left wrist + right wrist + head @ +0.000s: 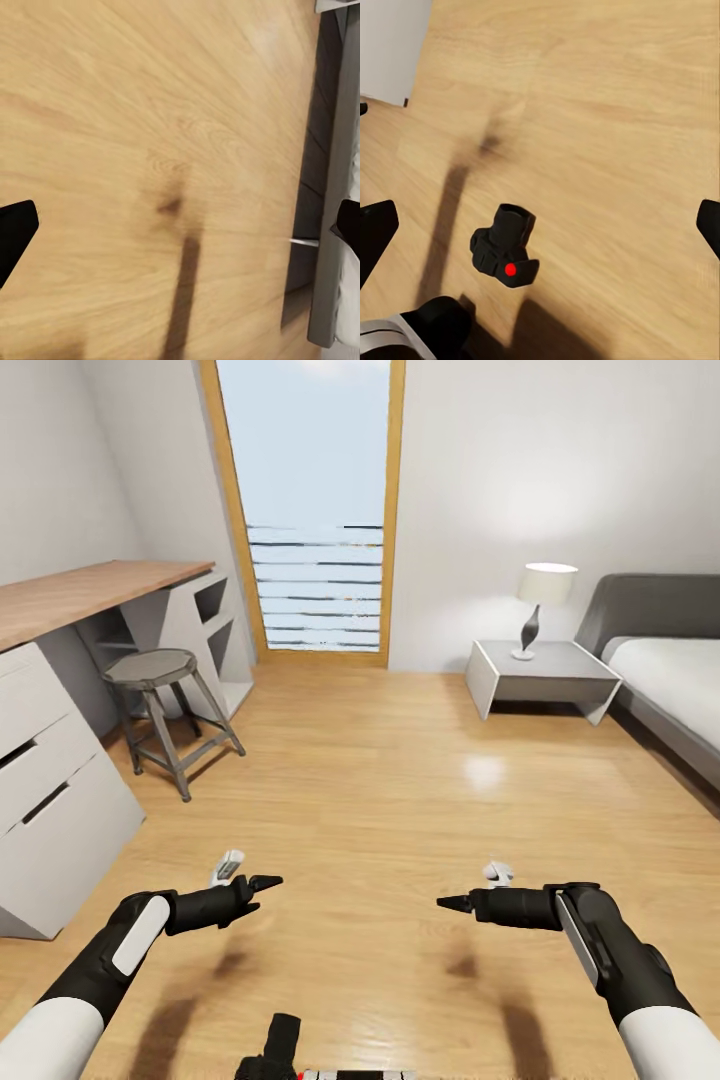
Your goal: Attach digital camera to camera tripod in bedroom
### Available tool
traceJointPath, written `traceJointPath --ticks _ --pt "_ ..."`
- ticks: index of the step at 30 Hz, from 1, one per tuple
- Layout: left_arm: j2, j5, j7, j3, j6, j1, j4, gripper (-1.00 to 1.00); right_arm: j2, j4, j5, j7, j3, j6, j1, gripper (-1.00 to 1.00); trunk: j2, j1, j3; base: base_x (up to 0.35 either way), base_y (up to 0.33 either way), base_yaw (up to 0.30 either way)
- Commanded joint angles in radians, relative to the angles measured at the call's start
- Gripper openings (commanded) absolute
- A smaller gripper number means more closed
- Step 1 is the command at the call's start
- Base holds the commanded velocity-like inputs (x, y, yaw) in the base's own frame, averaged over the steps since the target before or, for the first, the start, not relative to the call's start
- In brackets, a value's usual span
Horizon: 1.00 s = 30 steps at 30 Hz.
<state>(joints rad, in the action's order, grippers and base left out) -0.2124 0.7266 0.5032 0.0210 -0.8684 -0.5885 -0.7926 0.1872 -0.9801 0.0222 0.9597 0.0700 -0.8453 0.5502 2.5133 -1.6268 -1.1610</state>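
1. The open shelves (212, 622) under the wooden bench (95, 592) are seen with nothing visible in them; the drawers (45, 780) of the white cabinet are shut apart from narrow dark gaps.
2. The digital camera (504, 247) is seen in the right wrist view lying on the wood plank floor (600, 112), lens up and red dot showing, between the two spread fingertips (375, 232) of the right claw and apart from both.
3. In the head view the right claw (452, 903) and the left claw (268, 881) are held low over the floor, tips pointed toward each other; nothing is gripped, and the fingers of each are seen wide apart in the wrist views.
4. The left wrist view shows bare floor and the grey bed (330, 225) edge.
5. The head view alone shows the stool (165, 705) and the bedside lamp (540, 605).
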Motion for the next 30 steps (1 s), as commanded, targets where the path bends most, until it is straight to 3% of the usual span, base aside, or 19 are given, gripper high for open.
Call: traceJointPath --ticks 1,30 --pt "-0.001 0.003 0.001 0.002 -0.003 -0.001 0.0 1.0 0.0 0.0 0.002 0.002 0.001 -0.008 0.001 1.0 0.001 0.0 -0.005 0.0 0.0 0.0" --pt "-0.001 0.002 0.0 0.0 -0.003 -0.001 0.03 1.0 -0.006 0.009 -0.001 -0.004 -0.001 -0.007 0.001 1.0 0.007 -0.013 -0.117 0.0 0.0 0.0"
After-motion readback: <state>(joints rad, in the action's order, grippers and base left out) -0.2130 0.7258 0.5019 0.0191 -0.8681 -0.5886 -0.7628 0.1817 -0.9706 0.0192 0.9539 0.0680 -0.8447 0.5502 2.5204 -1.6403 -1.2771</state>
